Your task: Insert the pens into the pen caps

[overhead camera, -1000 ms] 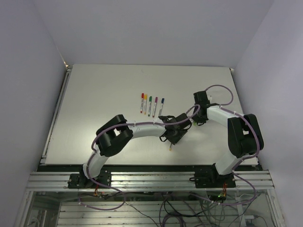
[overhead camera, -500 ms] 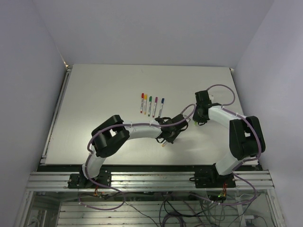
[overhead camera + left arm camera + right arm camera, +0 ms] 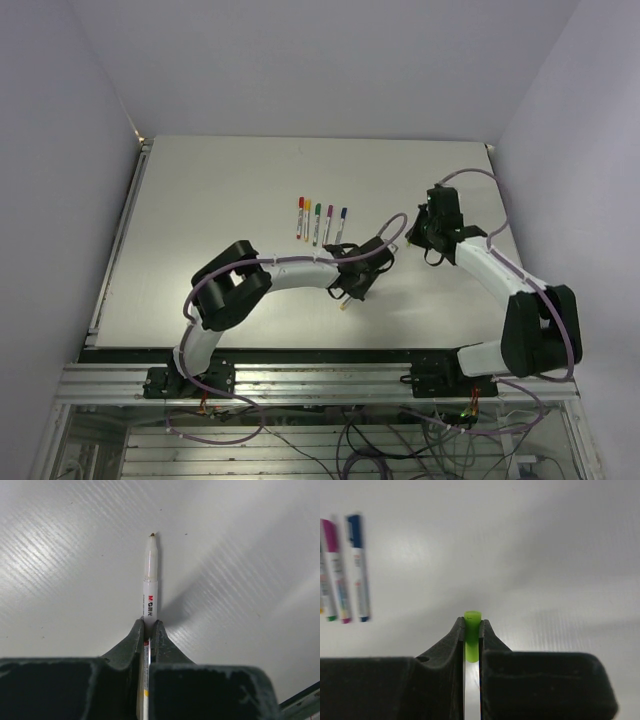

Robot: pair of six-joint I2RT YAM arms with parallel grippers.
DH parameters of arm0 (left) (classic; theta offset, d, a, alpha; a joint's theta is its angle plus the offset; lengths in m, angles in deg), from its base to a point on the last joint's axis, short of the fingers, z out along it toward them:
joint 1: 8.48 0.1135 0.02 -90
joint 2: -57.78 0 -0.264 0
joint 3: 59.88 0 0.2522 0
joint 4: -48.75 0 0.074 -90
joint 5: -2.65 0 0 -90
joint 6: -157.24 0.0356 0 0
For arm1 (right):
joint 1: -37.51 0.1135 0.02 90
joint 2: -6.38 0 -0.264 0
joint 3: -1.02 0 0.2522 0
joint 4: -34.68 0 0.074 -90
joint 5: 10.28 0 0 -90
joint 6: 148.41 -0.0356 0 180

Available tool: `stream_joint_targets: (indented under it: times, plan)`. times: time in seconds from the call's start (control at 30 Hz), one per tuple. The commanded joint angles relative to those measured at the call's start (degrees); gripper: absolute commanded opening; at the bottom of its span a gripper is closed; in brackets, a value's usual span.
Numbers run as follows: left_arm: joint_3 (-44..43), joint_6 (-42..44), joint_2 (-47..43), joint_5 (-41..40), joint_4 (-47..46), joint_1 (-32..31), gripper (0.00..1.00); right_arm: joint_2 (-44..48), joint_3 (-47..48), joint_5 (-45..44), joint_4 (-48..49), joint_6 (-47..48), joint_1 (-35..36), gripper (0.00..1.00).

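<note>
1. now the left tool (image 3: 148,629) is clamped shut on the uncapped pen (image 3: 150,587), tip pointing out over the surface (image 3: 240,555)
2. the right tool (image 3: 472,630) pinches the light green cap (image 3: 472,616); line both axes up before pushing

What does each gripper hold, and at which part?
Left gripper: jaws grip an uncapped pen by its barrel. Right gripper: jaws grip a light green cap by its sides.

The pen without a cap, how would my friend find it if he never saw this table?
Start at the white table and follow the left arm to its end. The pen is pinched in its shut jaws there. Unlike the five capped pens lying in a row, it is held and its tip is bare.
</note>
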Motion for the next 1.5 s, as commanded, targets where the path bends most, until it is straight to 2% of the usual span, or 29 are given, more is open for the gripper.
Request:
stream_joint_targets:
  times: [0.0,0.17,0.47,0.77,1.0,1.2,1.47]
  plan:
    - [-1.7,0.5,-0.9,-0.5,5.3,1.9,0.07,5.3,-0.7,3.0,4.7,-0.1,-0.3,0.0]
    - [-0.8,-1.1,-6.5,0.6,0.3,3.5,0.07,10.6,-1.9,4.3,9.3,-0.3,-0.4,0.0]
    - [7.6,-2.2,-18.0,0.8,-17.7,4.6,0.07,17.8,-6.3,4.6,20.2,-1.2,-0.4,0.0]
    - [13.4,-4.4,-23.4,6.1,-32.4,4.9,0.07,22.8,-8.1,5.8,30.6,-3.4,-0.3,0.0]
    - [19.8,-6.9,-27.1,5.9,-45.1,4.9,0.07,24.7,-10.1,8.7,37.5,-6.7,-0.3,0.0]
    - [19.8,-7.0,-27.3,7.4,-48.5,4.9,0.07,23.7,-11.0,12.7,40.4,-9.4,-0.3,0.0]
    - [19.0,-7.2,-26.4,7.1,-48.1,4.9,0.07,22.8,-11.4,17.5,41.9,-11.7,-0.3,0.0]
